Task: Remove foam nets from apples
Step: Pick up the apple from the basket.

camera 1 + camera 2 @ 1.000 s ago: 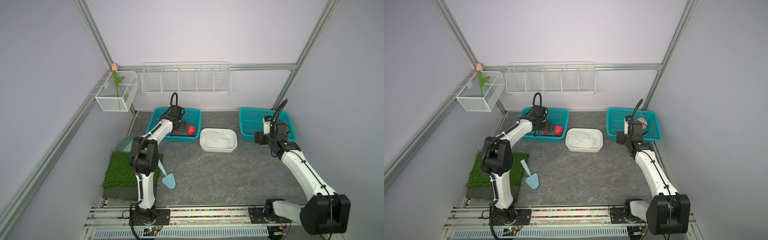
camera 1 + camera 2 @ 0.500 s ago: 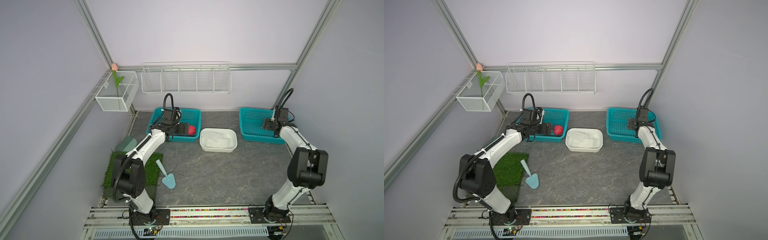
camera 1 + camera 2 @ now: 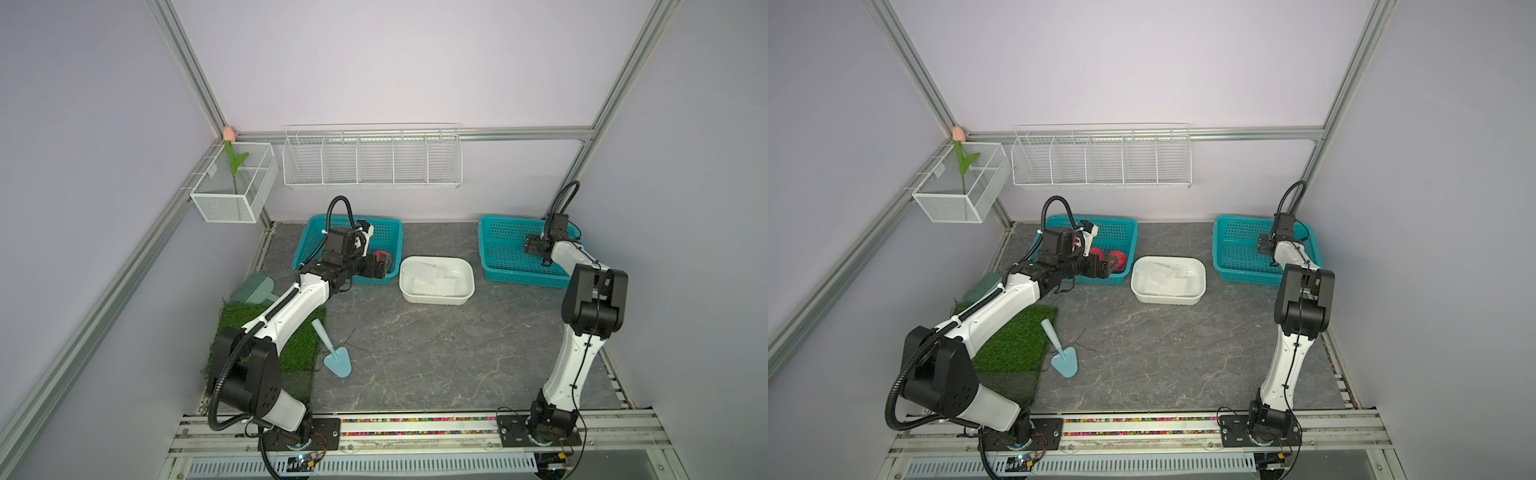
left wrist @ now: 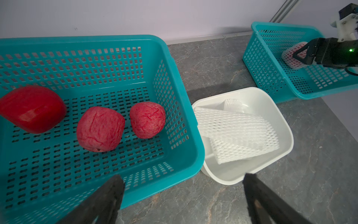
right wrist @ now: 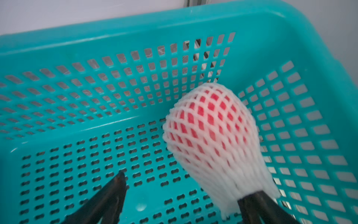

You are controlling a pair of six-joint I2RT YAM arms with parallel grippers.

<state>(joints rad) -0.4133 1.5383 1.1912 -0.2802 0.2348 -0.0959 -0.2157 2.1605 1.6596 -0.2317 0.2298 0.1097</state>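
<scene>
Left end effector (image 4: 184,177) is spread wide, nothing held, above near rim of left basket (image 4: 96,40); three bare apples (image 4: 100,129) are seen inside. Right end effector (image 5: 188,184) is wide open, nothing gripped, in right basket (image 5: 135,25), one finger at tail of netted apple (image 5: 209,126). Empty foam nets (image 4: 236,133) are piled in white tub (image 4: 286,124).

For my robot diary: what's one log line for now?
bare apples: three in left basket | loose nets: white tub | netted apple: right basket | left gripper: open | right gripper: open by net
</scene>
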